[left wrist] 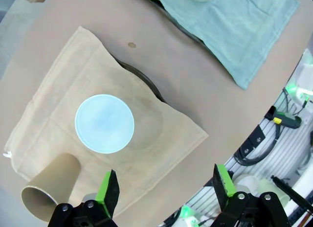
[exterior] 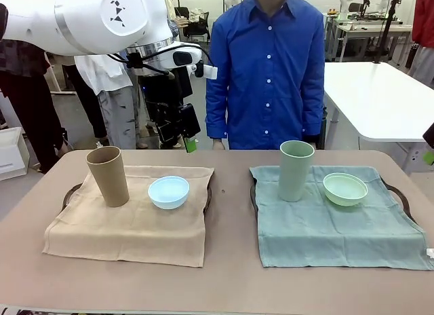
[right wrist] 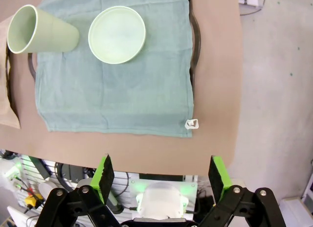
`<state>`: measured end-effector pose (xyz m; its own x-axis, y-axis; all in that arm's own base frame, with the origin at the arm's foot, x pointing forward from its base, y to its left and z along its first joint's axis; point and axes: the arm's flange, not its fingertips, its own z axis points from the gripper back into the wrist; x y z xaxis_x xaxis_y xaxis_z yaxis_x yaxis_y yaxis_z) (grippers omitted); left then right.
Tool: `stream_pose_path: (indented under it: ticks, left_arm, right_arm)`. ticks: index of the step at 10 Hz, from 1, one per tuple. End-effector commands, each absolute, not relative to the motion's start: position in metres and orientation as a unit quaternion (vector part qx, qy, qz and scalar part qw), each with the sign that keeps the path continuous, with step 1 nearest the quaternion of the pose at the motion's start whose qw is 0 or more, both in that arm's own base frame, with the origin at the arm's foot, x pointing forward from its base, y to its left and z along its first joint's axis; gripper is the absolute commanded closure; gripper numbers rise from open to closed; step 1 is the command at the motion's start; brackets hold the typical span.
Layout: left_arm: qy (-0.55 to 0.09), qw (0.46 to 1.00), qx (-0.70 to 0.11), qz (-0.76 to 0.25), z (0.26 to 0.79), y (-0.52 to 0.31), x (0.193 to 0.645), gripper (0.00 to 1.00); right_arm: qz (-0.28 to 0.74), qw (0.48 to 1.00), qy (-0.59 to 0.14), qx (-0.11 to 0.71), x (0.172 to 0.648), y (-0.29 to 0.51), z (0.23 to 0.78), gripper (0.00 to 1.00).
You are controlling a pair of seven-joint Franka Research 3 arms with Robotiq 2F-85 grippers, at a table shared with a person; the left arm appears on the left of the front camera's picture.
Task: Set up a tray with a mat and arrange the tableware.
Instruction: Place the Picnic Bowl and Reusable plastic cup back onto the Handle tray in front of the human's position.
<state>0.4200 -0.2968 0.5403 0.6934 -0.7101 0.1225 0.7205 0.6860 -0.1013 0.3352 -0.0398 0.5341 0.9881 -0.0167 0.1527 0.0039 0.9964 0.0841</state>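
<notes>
Overhead, the robot's left hand [left wrist: 164, 192] hangs with its fingers apart and nothing between them, raised above the near edge of the tan mat [left wrist: 54, 90]. The right hand [right wrist: 161, 180] is likewise spread wide and empty, poised over the near table [right wrist: 146, 148] edge, just beyond the green mat [right wrist: 112, 90].

Below the left hand, the tan cup [exterior: 108, 176] stands upright on the tan mat beside the light blue bowl [exterior: 169, 192], the two close but apart. A dark tray [exterior: 70, 193] rim peeks out from under that cloth. Across the table, the pale green cup [exterior: 296, 170] and the pale green bowl [exterior: 345, 189] sit side by side on the green mat, which drapes a second tray [exterior: 401, 193]. A person in a blue shirt [exterior: 271, 64] stands at the far side.

By the look of it, both settings are complete: mats laid, cups and bowls placed, little or nothing left to arrange.
</notes>
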Motion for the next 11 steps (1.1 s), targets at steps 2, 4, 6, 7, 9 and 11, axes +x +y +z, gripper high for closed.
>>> stream_pose_path:
  ticks: [2, 4, 6, 7, 9, 11]
  left_arm:
    - [-0.039, 0.920, -0.060, -0.386, 0.542, -0.298, 0.419, 0.00]
    - [-0.039, 0.920, -0.060, -0.386, 0.542, -0.298, 0.419, 0.00]
    - [-0.039, 0.920, -0.060, -0.386, 0.542, -0.298, 0.419, 0.00]
    - [-0.039, 0.920, -0.060, -0.386, 0.542, -0.298, 0.419, 0.00]
    - [-0.039, 0.920, -0.060, -0.386, 0.542, -0.298, 0.419, 0.00]
    - [-0.060, 0.921, -0.116, -0.366, 0.546, -0.278, 0.408, 0.00]
  right_arm:
    - [-0.008, 0.996, -0.079, 0.039, 0.338, -0.041, 0.533, 0.00]
    - [-0.008, 0.996, -0.079, 0.039, 0.338, -0.041, 0.533, 0.00]
    - [-0.008, 0.996, -0.079, 0.039, 0.338, -0.041, 0.533, 0.00]
    - [-0.008, 0.996, -0.079, 0.039, 0.338, -0.041, 0.533, 0.00]
    - [-0.008, 0.996, -0.079, 0.039, 0.338, -0.041, 0.533, 0.00]
    - [-0.010, 0.995, -0.095, 0.030, 0.324, -0.051, 0.541, 0.00]
